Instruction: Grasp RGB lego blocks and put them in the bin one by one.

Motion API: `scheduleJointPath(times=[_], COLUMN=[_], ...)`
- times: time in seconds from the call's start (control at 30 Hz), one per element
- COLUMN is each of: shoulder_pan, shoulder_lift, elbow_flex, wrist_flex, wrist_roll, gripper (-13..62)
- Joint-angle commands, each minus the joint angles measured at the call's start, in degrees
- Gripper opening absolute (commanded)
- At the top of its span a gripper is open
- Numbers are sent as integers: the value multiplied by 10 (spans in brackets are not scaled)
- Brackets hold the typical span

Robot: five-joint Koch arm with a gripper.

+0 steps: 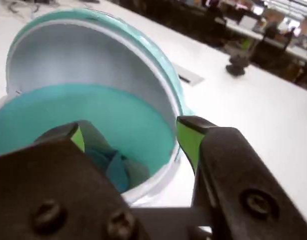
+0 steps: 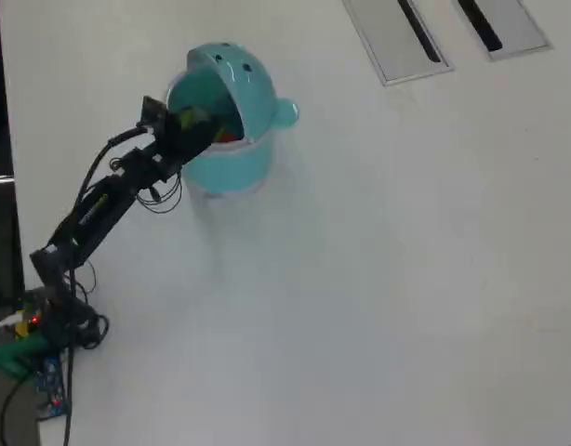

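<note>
The teal bin (image 1: 133,117) fills the wrist view, its domed hood (image 1: 93,55) tipped back and its mouth showing. My gripper (image 1: 131,130) hangs open over the mouth, green-padded fingers (image 1: 187,137) wide apart with nothing between them. A blue block (image 1: 116,170) lies at the bottom of the bin. In the overhead view the gripper (image 2: 200,121) reaches into the bin (image 2: 253,84) from the left, and a small red patch (image 2: 228,137), seemingly the red block, shows inside. No yellow-green block can be made out.
Two flat grey slotted panels (image 2: 394,37) (image 2: 502,23) lie at the back of the white table. The arm's base and cables (image 2: 44,325) sit at the left edge. A dark object (image 1: 237,65) stands far off on the table.
</note>
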Motion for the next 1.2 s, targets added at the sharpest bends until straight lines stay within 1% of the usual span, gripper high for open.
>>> scheduleJointPath(times=[0.0, 0.43, 0.7, 0.83, 1.17], shoulder_pan=[14, 35, 91, 91, 109], shoulder_lift=[44, 149, 225, 264, 375], elbow_flex=[-16, 96, 198, 253, 394], wrist_flex=[-1, -1, -7, -11, -33], wrist_roll=[33, 91, 200, 270, 282], gripper=[348, 341, 345, 343, 340])
